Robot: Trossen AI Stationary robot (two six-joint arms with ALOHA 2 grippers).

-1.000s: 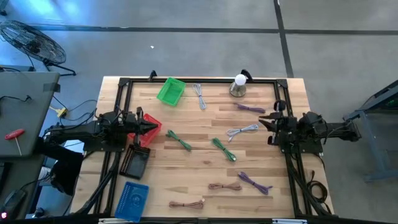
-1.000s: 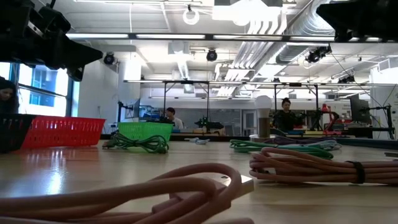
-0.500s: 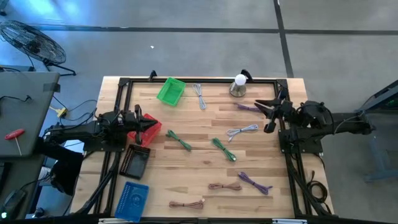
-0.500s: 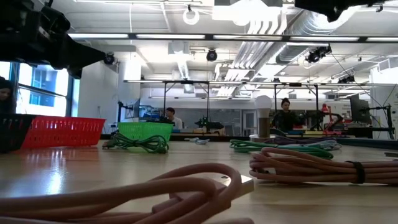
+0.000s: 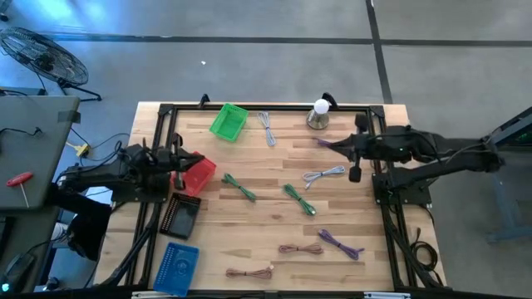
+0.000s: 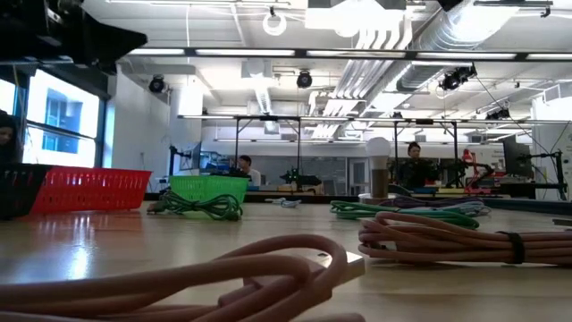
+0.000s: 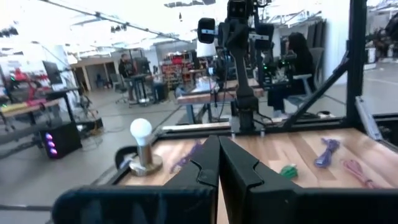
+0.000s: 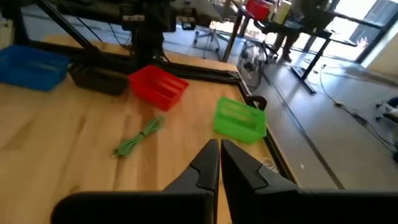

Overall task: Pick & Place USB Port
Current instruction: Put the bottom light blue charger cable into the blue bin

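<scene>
Cables (image 5: 322, 175) are lying ungrasped; right gripper (image 5: 326, 144), closed and empty, is reaching out and needs opening before descending; left gripper (image 5: 196, 163) is waiting closed

Both arms are dark, nearly black, built of jointed blocky segments. The left tool (image 7: 218, 163) has two matte black fingers tapering to slim tips. The right tool (image 8: 219, 163) looks alike. Black cables trail beside the right arm's base.
</scene>
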